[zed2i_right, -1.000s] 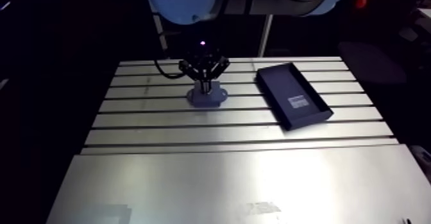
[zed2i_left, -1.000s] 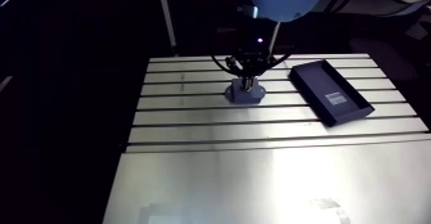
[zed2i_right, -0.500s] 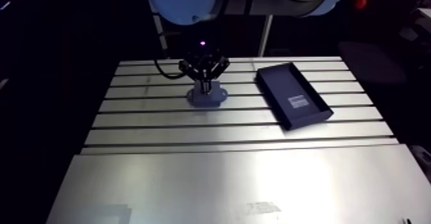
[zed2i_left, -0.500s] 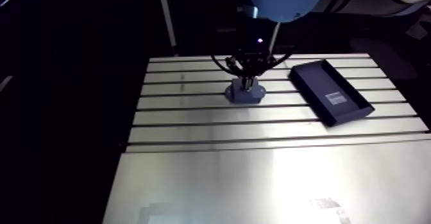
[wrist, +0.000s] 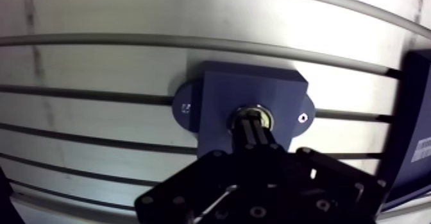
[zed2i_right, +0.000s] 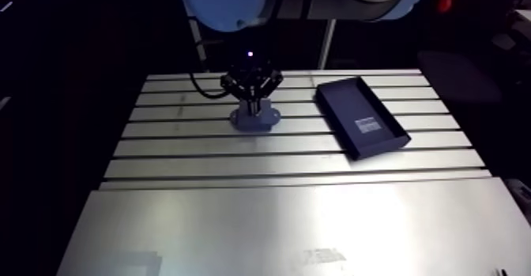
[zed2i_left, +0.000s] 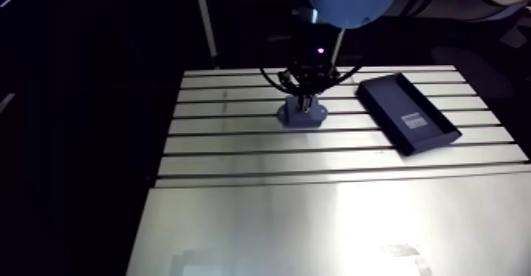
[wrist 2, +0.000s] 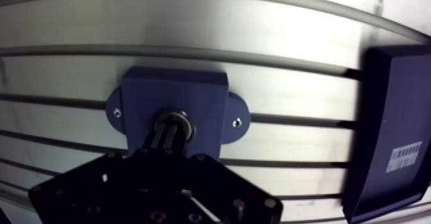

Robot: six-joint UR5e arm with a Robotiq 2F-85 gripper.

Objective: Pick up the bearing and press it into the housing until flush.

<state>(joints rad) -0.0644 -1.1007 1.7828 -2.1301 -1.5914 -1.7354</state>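
Observation:
A dark blue housing (wrist: 221, 95) with two mounting ears sits on the slotted table (zed2i_left: 237, 141) toward the back. In its centre bore lies the bearing (wrist: 264, 113), showing as a metal ring. My gripper (wrist: 251, 125) comes straight down over the housing (zed2i_left: 303, 115). Its two fingers are shut together, and their tips rest on the bearing's middle. Nothing is held between the fingers. The fingers hide the bearing's centre, so I cannot tell how deep it sits.
A shallow dark blue tray (zed2i_left: 406, 113) with a white label lies on the table beside the housing, close to the gripper's side in the wrist view (wrist 2: 391, 137). A smooth metal plate (zed2i_left: 332, 224) covers the table's near half.

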